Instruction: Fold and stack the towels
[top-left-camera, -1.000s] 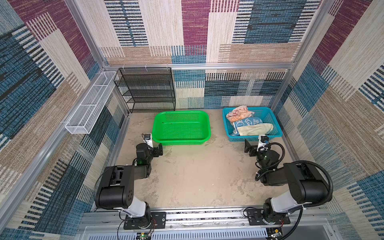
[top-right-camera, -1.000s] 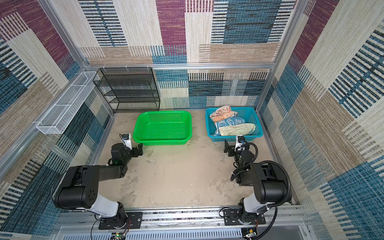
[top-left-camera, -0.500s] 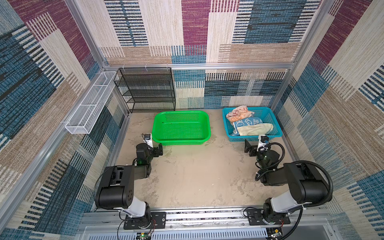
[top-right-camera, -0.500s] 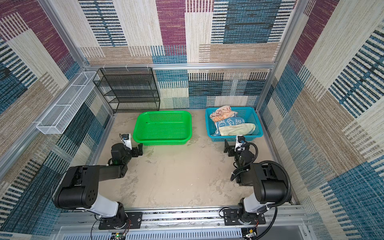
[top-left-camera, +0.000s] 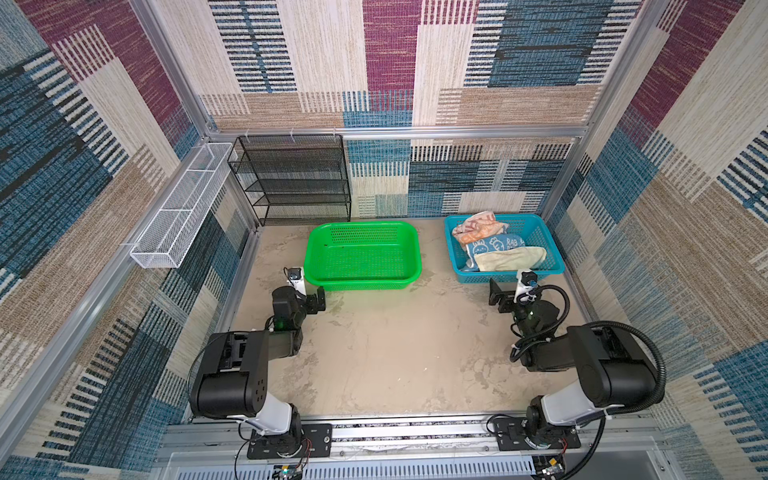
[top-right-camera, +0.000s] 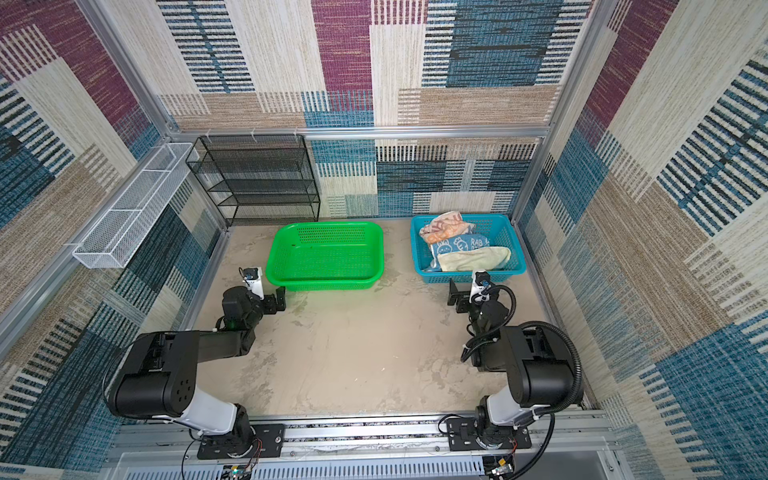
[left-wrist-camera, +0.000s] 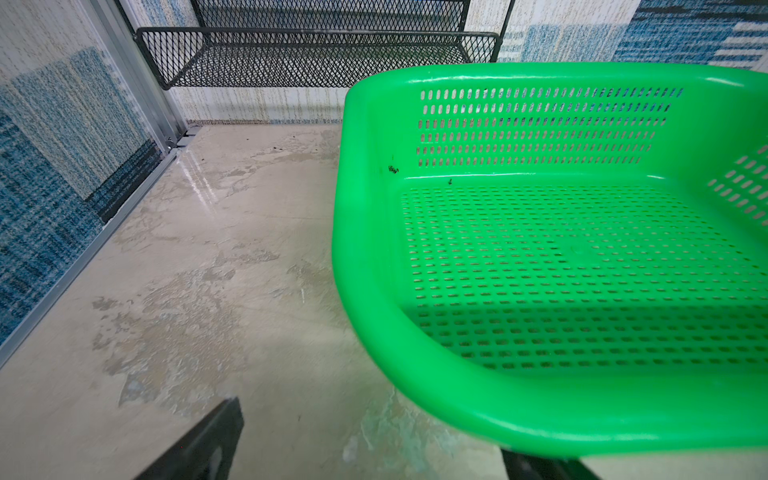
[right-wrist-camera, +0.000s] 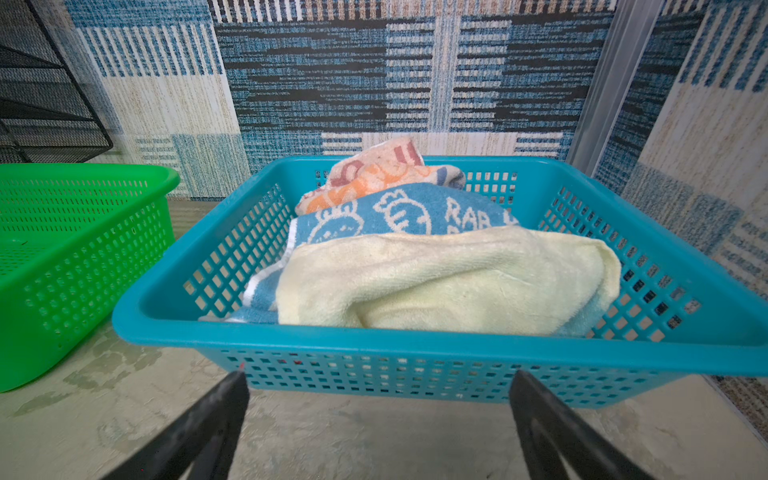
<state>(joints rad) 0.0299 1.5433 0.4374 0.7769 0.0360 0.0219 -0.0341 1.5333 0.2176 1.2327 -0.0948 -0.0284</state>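
Presently | blue basket (top-left-camera: 486, 277): towels (top-left-camera: 505, 257) heaped inside | green basket (top-left-camera: 361, 284): near

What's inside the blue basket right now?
The blue basket shows three crumpled towels: cream towel at the front, blue rabbit towel behind it, orange-lettered towel at the back. Anything beneath them is hidden.

Both arms tucked low with elbows folded back, left gripper (top-left-camera: 312, 300) and right gripper (top-left-camera: 508, 293) each pointing forward away from the bases, fingers (right-wrist-camera: 208, 432) spread fully apart on both, neither closed on anything.
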